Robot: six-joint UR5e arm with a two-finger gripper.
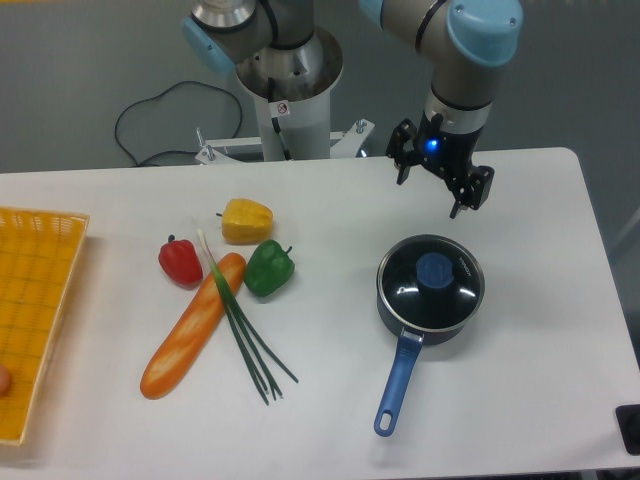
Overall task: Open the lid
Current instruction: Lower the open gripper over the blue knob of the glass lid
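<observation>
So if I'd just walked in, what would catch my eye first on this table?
Probably the gripper, open and hovering above the table's far edge, just behind a dark saucepan whose glass lid with its blue knob is still on. Left of it lies a bright cluster: red pepper, yellow pepper, green pepper, a baguette and green onions.

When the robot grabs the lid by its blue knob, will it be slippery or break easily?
The lid looks like clear glass, so it could probably crack if dropped. The blue knob stands up in the middle, likely an easy hold for the open gripper. The lid sits flat on the pot, so it should lift straight off, though it may swing a little.
</observation>
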